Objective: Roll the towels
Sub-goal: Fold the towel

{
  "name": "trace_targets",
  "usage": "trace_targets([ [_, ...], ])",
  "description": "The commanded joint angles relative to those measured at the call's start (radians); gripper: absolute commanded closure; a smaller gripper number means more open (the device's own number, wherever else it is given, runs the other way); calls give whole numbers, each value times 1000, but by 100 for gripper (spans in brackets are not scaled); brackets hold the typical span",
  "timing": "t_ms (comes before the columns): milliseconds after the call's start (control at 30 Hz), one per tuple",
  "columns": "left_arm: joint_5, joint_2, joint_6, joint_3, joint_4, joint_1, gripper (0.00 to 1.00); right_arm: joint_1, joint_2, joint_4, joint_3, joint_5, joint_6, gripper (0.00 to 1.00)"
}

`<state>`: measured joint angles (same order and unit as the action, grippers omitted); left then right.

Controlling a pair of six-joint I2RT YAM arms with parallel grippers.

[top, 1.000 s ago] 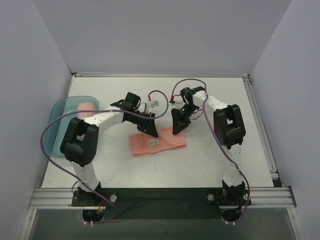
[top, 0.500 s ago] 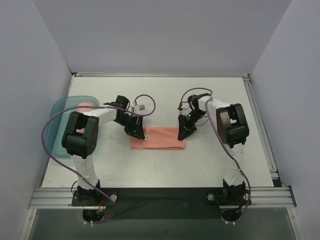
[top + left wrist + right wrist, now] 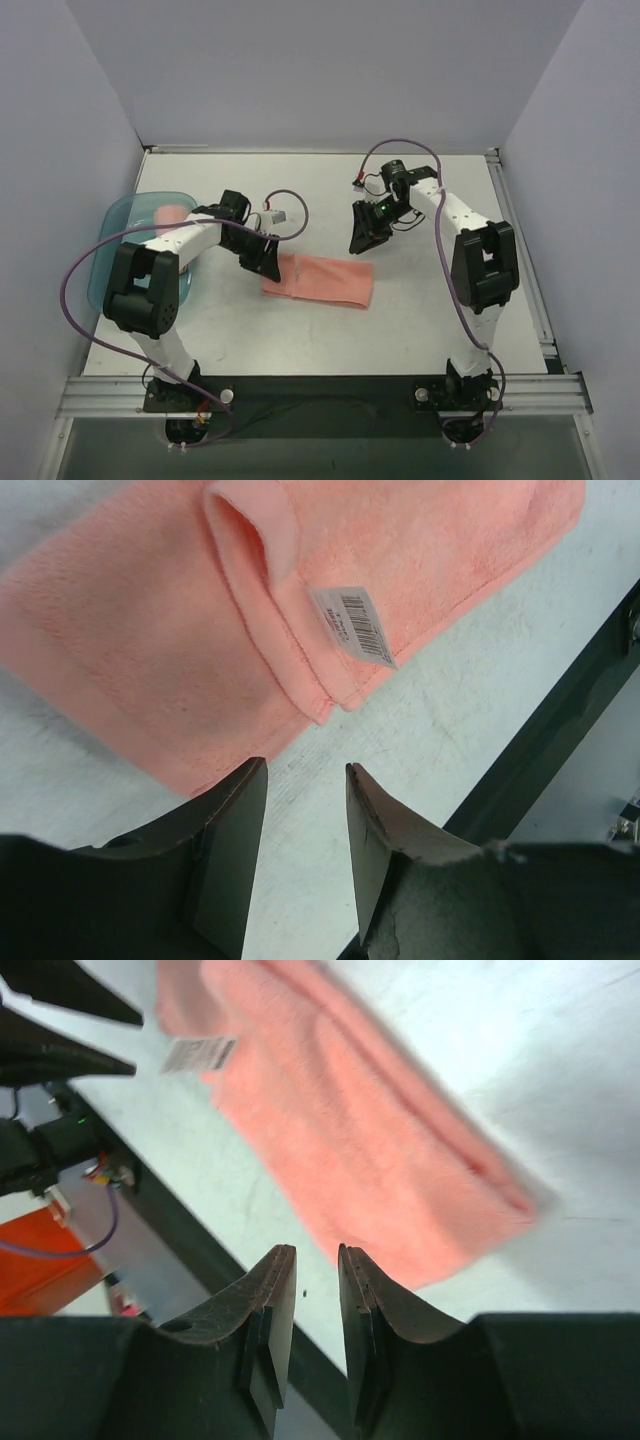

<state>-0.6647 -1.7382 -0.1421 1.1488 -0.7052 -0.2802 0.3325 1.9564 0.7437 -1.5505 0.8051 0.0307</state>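
Observation:
One salmon-pink towel (image 3: 318, 281) lies on the table as a flat folded strip, its right end angled slightly toward me. Seen from the left wrist, the towel (image 3: 200, 610) shows a folded flap and a white barcode label (image 3: 350, 625). My left gripper (image 3: 262, 262) sits at the strip's left end; it (image 3: 305, 770) is open over bare table with nothing between its fingers. My right gripper (image 3: 362, 238) hovers just beyond the strip's right end, clear of the towel (image 3: 370, 1150). Its jaws (image 3: 317, 1250) stand a little apart and hold nothing. A second pink towel (image 3: 172, 213) lies in the tray.
A translucent teal tray (image 3: 110, 225) stands at the table's left edge. Purple cables loop from both arms above the table. Grey walls close in the left, far and right sides. A dark rail (image 3: 320, 392) runs along the near edge.
The right gripper has let go of the towel's right end and pulled back toward the far side. The left gripper slid left to the strip's left end. The towel now lies flatter and slightly skewed.

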Motion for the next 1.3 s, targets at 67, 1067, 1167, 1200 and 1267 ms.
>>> trace_targets([
  [67,11,-49,-4,-24,-14,-45,55,-13,105,37,-57,-164,-66,75],
  [1067,-61,-181,-174,460,-48,1,38,3,-142,-46,227,164,15,61],
  [1167,-29,18,-247,245,39,-5,32,13,-111,-101,165,131,81,62],
  [1200,-16,60,-267,197,61,-10,31,19,-103,-115,147,117,96,62],
  [1267,14,161,-350,128,73,-33,27,42,-67,-147,84,44,132,62],
])
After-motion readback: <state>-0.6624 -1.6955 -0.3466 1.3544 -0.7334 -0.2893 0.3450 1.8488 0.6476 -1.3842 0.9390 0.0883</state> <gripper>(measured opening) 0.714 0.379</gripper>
